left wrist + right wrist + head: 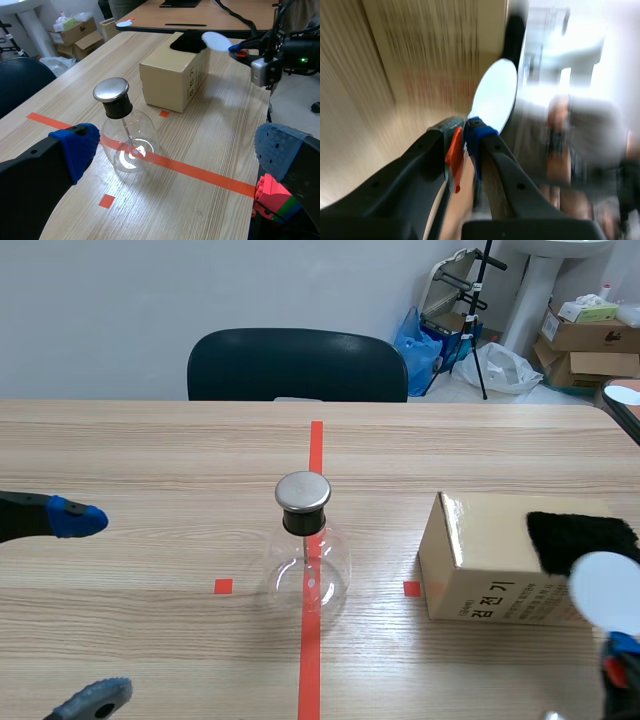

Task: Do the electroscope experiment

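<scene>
White disc (494,95), clamped in the right gripper (462,132), should gently touch the flask cap (111,90) ahead of the wide-spread left gripper (177,147).

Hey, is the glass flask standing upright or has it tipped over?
Upright. The glass flask rests on its round base on the table, metal cap on top.

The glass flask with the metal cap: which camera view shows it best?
The left wrist view. There the glass flask is near and whole, with its metal cap and the thin rod inside. The scene view also shows it whole, on the red tape line, but the inside is faint. The right wrist view misses it.
</scene>
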Robot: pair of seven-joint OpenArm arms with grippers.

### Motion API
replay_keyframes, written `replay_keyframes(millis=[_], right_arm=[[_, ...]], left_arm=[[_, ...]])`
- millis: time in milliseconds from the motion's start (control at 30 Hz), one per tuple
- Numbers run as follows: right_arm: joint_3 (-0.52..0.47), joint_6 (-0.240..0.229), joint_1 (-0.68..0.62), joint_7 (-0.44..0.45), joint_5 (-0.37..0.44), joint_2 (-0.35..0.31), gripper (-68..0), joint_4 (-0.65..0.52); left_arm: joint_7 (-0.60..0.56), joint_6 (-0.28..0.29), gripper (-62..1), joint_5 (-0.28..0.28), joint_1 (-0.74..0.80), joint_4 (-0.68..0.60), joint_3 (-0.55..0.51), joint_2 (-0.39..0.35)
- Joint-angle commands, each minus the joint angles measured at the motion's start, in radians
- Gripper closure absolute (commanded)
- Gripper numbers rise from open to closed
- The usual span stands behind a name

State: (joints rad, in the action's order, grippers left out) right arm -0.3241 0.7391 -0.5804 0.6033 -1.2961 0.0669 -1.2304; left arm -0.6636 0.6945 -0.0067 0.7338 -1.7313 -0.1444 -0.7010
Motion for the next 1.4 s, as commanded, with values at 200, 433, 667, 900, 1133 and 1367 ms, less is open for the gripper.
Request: replay_keyframes(millis=[200, 433, 667, 900, 1133, 1367], right_arm=[[0.022, 0.044, 0.000, -0.072, -0.021, -0.003, -0.9, -0.021], [0.020, 0.044, -0.007, -0.208, -0.026, -0.011, -0.9, -0.020], [0.021, 0.044, -0.007, -0.275, -0.009, -0.011, -0.9, -0.020], [0.026, 0.044, -0.002, -0.191, -0.008, -0.016, -0.9, -0.021], [0.029, 0.044, 0.005, -0.094, -0.010, -0.019, -0.9, -0.021], [0.023, 0.044, 0.002, -0.217, -0.003, -0.017, -0.9, -0.021]], left_arm=[[-0.009, 0.002, -62.3, -0.011, 0.000, -0.004, 0.005, 0.005], [-0.009, 0.002, -62.3, -0.011, 0.000, -0.004, 0.005, 0.005], [-0.005, 0.002, -62.3, -0.011, 0.000, -0.004, 0.005, 0.004], [0.002, 0.002, -62.3, -0.011, 0.000, -0.004, 0.005, 0.004], [0.002, 0.002, -62.3, -0.011, 0.000, -0.004, 0.005, 0.004], [0.002, 0.002, -62.3, -0.011, 0.000, -0.004, 0.005, 0.004]])
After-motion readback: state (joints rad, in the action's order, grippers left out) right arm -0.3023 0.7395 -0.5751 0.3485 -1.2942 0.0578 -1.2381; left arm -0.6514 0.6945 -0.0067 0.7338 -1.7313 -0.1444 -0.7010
